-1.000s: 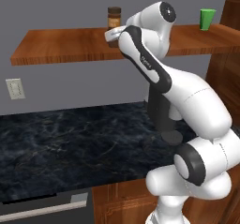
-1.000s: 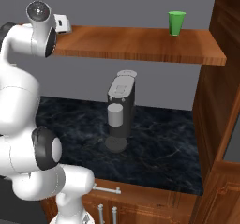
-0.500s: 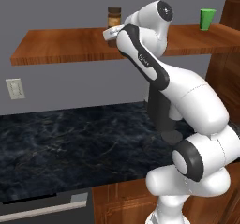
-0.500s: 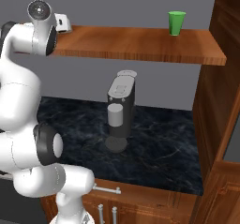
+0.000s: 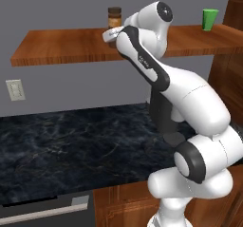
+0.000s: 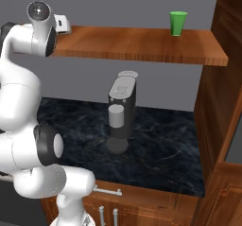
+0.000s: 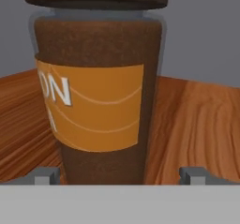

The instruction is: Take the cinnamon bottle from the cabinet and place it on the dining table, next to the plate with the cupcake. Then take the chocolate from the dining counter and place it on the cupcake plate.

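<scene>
The cinnamon bottle, dark brown with an orange label band, stands upright on the cabinet shelf, between the spread fingertips of the gripper.

The bottle stands upright on the wooden shelf, the arm's hand just in front of it; a green cup stands far along the shelf.

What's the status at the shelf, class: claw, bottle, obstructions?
Claw open, fingertips either side of cinnamon bottle. Bottle upright on cabinet, not yet gripped. Green cup far along the shelf, no obstruction.
</scene>
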